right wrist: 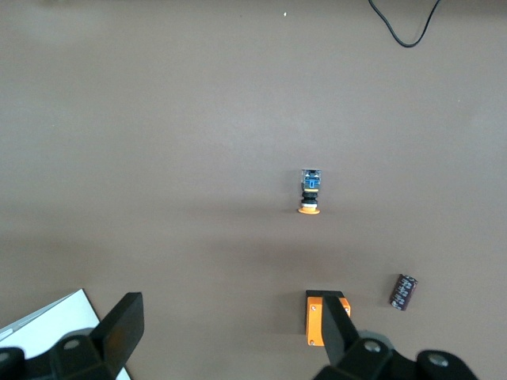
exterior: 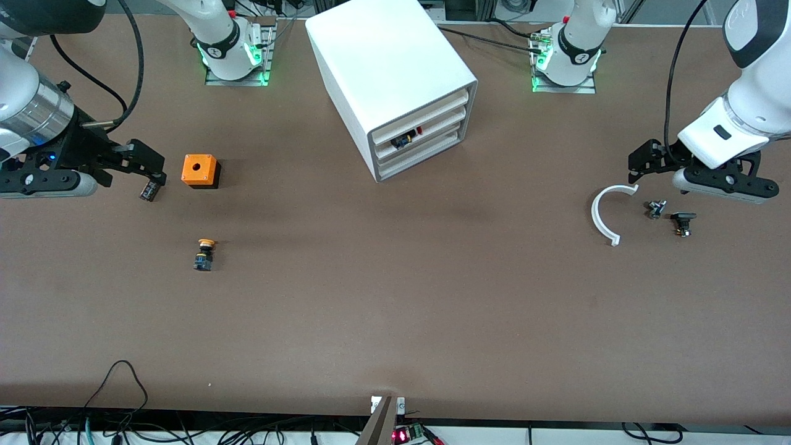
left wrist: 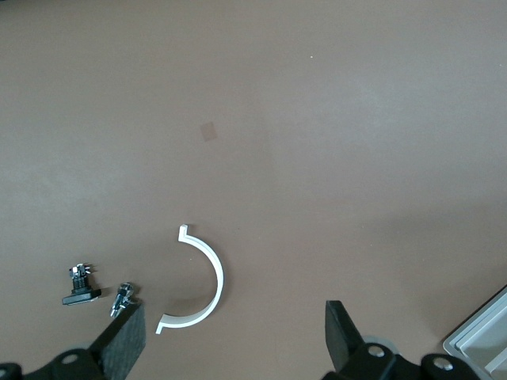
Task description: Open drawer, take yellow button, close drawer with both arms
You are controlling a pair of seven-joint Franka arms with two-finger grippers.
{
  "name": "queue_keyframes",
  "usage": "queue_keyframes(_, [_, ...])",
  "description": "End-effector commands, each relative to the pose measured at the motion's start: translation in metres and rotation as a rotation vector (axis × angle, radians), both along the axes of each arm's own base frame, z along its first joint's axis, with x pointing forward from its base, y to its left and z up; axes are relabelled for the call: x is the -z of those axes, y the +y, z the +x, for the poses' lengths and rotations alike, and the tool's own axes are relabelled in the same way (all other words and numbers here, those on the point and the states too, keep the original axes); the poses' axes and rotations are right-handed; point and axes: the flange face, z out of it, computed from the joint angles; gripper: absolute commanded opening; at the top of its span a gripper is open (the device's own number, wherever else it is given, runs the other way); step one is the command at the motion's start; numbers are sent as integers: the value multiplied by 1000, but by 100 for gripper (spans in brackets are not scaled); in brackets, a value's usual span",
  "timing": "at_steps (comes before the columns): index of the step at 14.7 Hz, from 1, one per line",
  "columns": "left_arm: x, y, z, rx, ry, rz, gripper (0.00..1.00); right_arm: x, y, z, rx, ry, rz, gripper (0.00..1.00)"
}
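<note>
A wide brown table (exterior: 395, 309) fills the scene under even light. Along its edge nearest the front camera, black cables (exterior: 123, 395) trail beside a white strip (exterior: 556, 436).

A robotics lab, by every sign. Two white arm bases (exterior: 233, 46) are bolted to metal plates along the top edge of the front view, each glowing green at the foot. The brown table (exterior: 395, 309) carries a staged set of parts — a white drawer cabinet (exterior: 395, 80) at top centre, small components scattered at both sides. Loose black cables (exterior: 117, 383) run along the bottom edge, beside what looks like a circuit board with a red light (exterior: 405, 434) at bottom centre.
</note>
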Motion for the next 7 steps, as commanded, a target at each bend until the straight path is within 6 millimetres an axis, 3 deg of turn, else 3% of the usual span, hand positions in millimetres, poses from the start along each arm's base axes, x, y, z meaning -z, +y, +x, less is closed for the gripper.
queue_keyframes(1, [-5,5,-20,-6,61,-3,100,-21,-17,-12,24,-14,-24,99])
queue_keyframes(7, [-18,0,-13,8,87,4,100,-36,-24,-21,19,-21,-24,99])
